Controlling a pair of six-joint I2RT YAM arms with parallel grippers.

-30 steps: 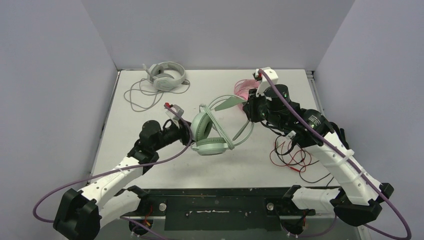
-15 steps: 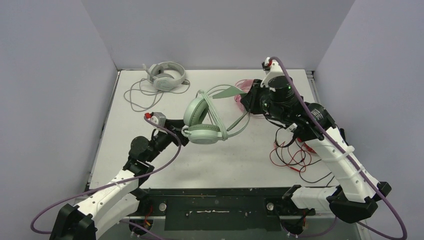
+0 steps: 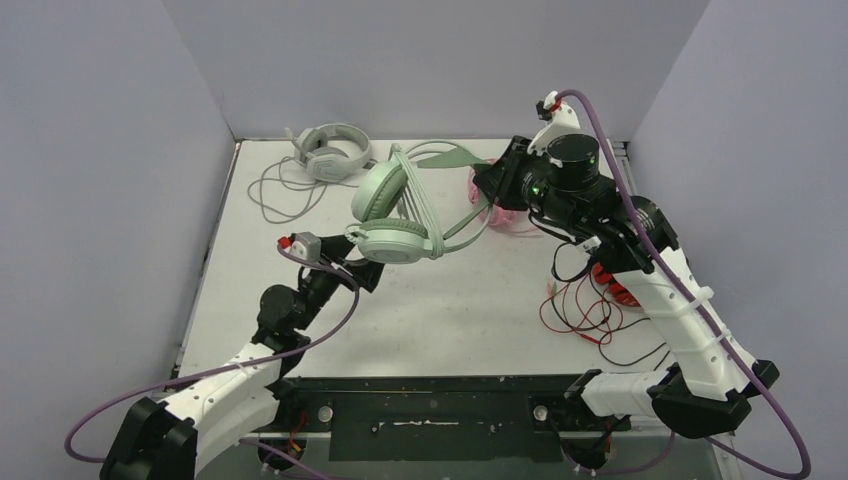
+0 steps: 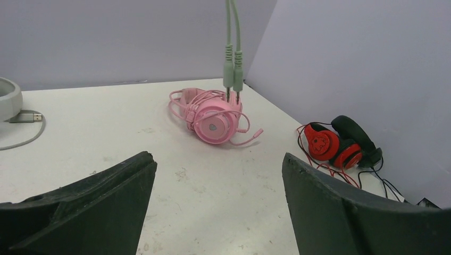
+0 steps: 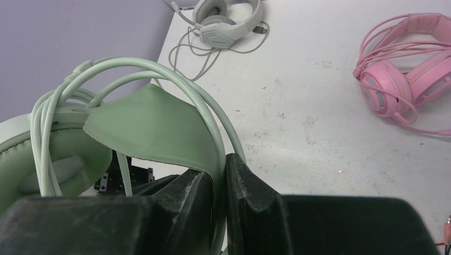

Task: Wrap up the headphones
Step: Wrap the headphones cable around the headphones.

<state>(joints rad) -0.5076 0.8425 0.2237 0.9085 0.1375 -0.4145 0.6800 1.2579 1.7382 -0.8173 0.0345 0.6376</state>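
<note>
My right gripper [image 3: 484,186] is shut on the headband of the mint green headphones [image 3: 392,216] and holds them in the air over the middle of the table. In the right wrist view the headband rises from between the closed fingers, and several loops of green cable [image 5: 159,71] are wound near the cups. The two green plugs [image 4: 232,71] dangle free. My left gripper [image 3: 366,272] is open just below and in front of the cups, with nothing between its fingers [image 4: 122,180]. The pink headphones [image 4: 213,114] lie on the table beyond it, cable bundled round them. The pale grey-white headphones [image 3: 330,152] rest at the back left.
A red and black headset [image 3: 612,284] with tangled red and black cables lies at the right, under my right arm. The grey-white headset's loose cable [image 3: 275,190] sprawls on the table at the back left. Walls enclose the table [image 3: 470,320] on three sides.
The right arm has lifted the green headphones up and toward the back. The left gripper has opened, let go of the cups and drawn back to the left.
</note>
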